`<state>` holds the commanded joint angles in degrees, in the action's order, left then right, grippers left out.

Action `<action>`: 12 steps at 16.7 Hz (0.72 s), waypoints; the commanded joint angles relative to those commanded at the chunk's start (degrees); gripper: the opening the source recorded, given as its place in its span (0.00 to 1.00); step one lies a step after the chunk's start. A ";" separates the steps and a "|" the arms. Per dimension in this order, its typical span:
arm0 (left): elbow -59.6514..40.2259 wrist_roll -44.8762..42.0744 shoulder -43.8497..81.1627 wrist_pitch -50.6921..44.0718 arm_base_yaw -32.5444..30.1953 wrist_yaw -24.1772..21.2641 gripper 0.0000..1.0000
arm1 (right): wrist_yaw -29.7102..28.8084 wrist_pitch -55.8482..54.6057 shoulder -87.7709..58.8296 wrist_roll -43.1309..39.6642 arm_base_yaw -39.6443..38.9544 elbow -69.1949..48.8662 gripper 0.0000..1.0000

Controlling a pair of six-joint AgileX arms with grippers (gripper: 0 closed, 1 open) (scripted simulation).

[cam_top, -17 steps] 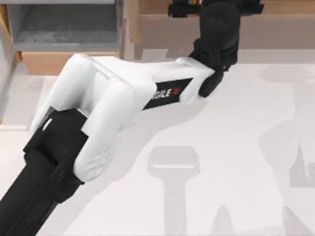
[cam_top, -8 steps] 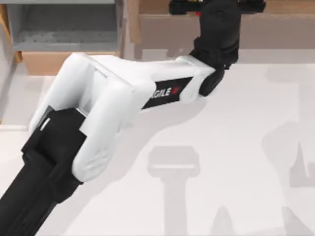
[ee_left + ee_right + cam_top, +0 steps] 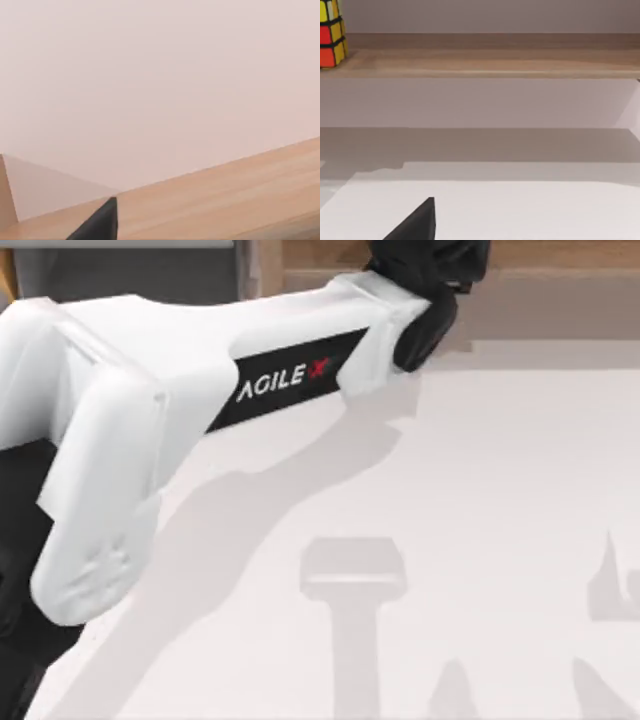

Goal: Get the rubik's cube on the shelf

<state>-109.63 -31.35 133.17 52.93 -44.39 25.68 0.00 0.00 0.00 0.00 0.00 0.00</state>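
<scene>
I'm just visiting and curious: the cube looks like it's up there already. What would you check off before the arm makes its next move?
1. Rubik's cube resting on the shelf: ok, it sits on the board in the right wrist view.
2. Cube fully back from the shelf edge: cannot tell, part of it is cut off.
3. Left claw let go of the cube: ok.
4. Left arm reaching over to the shelf: ok.
5. Right claw away from the shelf: ok, it faces the shelf from the table.
</scene>
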 joint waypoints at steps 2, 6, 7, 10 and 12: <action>2.43 -7.67 -5.26 1.78 4.10 -4.57 1.00 | 0.00 0.00 0.00 0.00 0.00 0.00 1.00; 8.46 -23.52 -15.76 5.82 16.42 -14.27 1.00 | 0.00 0.00 0.00 0.00 0.00 0.00 1.00; 10.35 -27.37 -18.14 6.98 20.14 -16.83 1.00 | 0.00 0.00 0.00 0.00 0.00 0.00 1.00; 17.04 -38.17 -24.20 10.72 32.05 -24.73 1.00 | 0.00 0.00 0.00 0.00 0.00 0.00 1.00; 22.43 -44.40 -27.21 13.43 40.35 -30.08 1.00 | 0.00 0.00 0.00 0.00 0.00 0.00 1.00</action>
<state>-87.20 -75.75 105.97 66.36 -4.04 -4.41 0.00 0.00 0.00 0.00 0.00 0.00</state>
